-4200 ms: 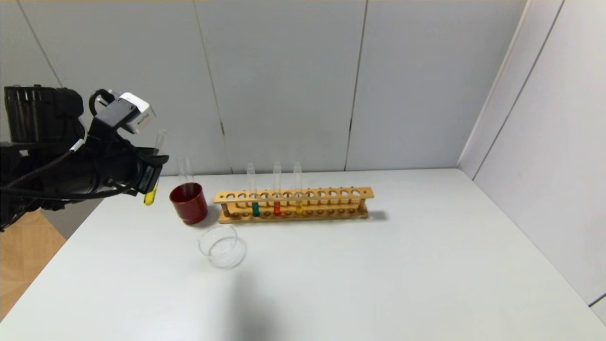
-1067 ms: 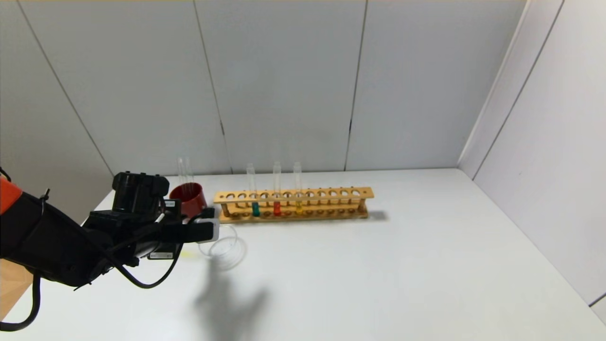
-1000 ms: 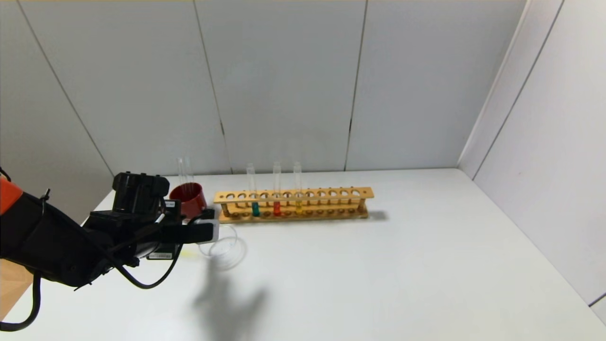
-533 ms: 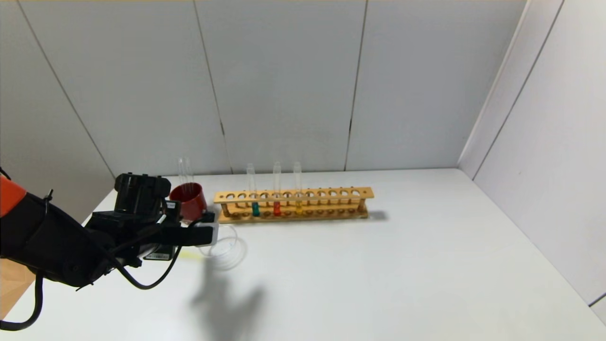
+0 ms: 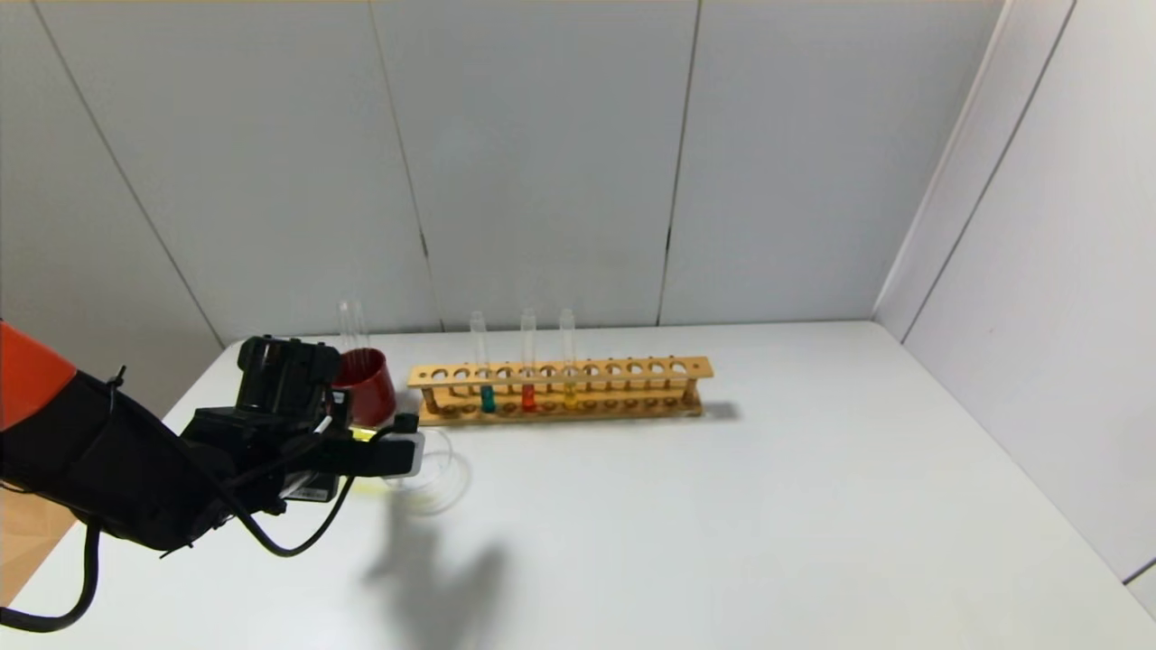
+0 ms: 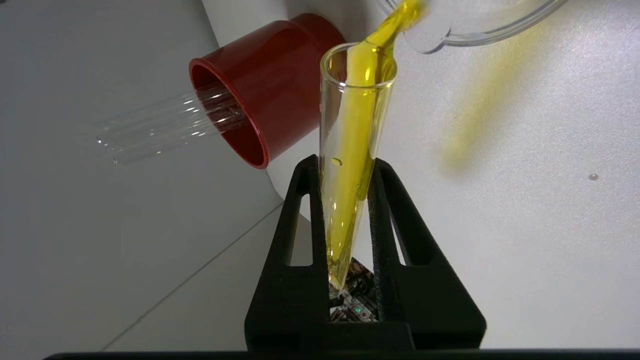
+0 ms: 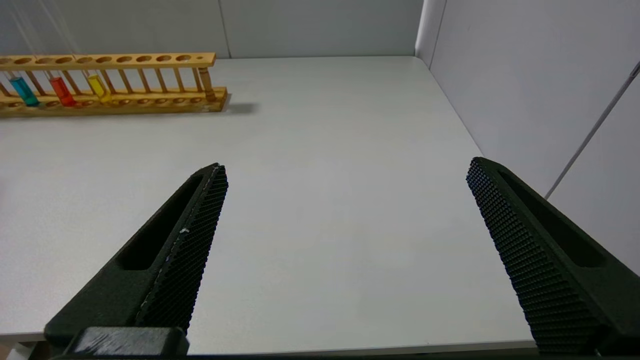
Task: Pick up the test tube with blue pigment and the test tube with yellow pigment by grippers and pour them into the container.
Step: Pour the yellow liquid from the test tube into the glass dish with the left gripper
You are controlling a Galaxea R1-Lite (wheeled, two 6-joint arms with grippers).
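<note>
My left gripper (image 6: 344, 162) is shut on the test tube with yellow pigment (image 6: 356, 125). The tube is tipped with its mouth at the rim of the clear glass container (image 6: 480, 27), and yellow liquid runs from the mouth into the container. In the head view the left gripper (image 5: 361, 449) is just left of the container (image 5: 435, 474). The test tube with blue pigment (image 5: 487, 395) stands in the wooden rack (image 5: 632, 368); it also shows in the right wrist view (image 7: 22, 91). My right gripper (image 7: 345, 172) is open and empty over the table's near right part.
A dark red cup (image 5: 368, 390) holding empty clear tubes (image 5: 350, 325) stands just behind the left gripper. The rack also holds a red-liquid tube (image 5: 528, 395) and an orange-yellow tube (image 5: 570, 392). Grey walls close off the back and right.
My left arm came down from high on the left to the container with the yellow tube tipped over. In the last half second it shifted slightly right.
</note>
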